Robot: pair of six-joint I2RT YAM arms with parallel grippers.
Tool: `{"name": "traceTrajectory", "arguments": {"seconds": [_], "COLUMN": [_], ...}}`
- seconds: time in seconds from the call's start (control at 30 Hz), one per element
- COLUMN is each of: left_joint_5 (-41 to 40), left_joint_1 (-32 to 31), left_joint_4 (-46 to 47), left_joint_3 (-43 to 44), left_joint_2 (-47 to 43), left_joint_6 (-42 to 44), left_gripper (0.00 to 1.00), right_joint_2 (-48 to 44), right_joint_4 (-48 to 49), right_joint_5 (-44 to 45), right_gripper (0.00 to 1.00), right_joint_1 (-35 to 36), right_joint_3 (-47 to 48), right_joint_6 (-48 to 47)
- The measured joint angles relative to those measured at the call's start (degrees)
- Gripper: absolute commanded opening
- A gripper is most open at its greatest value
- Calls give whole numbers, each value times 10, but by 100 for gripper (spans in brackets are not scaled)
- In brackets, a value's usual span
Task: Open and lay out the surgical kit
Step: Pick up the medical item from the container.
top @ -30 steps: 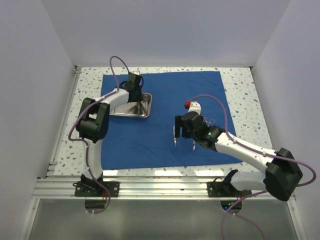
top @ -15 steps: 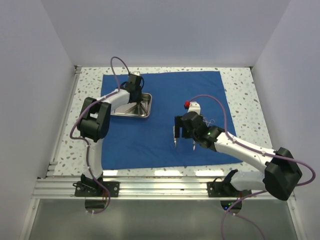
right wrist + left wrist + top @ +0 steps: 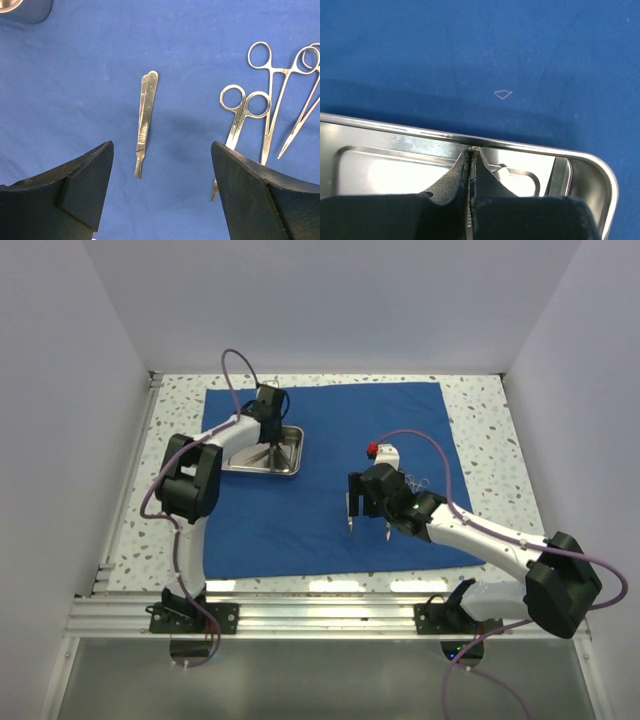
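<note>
Jaws clenched, our left gripper (image 3: 470,153) sits in the shiny rectangular steel tray (image 3: 291,469) at ten o'clock on the royal-blue cloth drape (image 3: 290,530). Right gripper (image 3: 161,150) hangs released over slim silver scalpel handles.

Overhead plus wrist close-ups, cloth (image 3: 300,525) shared

Nope, no readable text, brand or number anywhere in my views (I squinted at all three). The scalpel handles and the steel tray (image 3: 395,129) look unmarked from here, any stamp's too small to tell.
</note>
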Motion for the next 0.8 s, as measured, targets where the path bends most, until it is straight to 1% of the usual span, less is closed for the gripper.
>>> {"name": "traceTrajectory", "arguments": {"seconds": [0.13, 0.33, 0.47, 0.6, 0.8], "left_joint_5": [-26, -42, -30, 6, 92], "left_joint_1": [0, 1, 3, 4, 4], "left_joint_4": [-32, -61, -78, -85, -78], "left_joint_3": [41, 96, 103, 80, 16], "left_joint_2": [0, 0, -19, -72, -203], "left_joint_6": [4, 13, 14, 14, 10], "left_gripper": [0, 0, 0, 0, 0], "right_joint_2": [0, -3, -10, -22, -52], "right_joint_4": [0, 0, 0, -1, -1], "right_joint_5": [0, 0, 0, 0, 0], "right_gripper": [83, 83, 83, 83, 83], "right_joint_1": [0, 0, 0, 0, 0], "right_joint_3": [0, 0, 0, 0, 0], "right_joint_6": [-2, -3, -4, -6, -8]}}
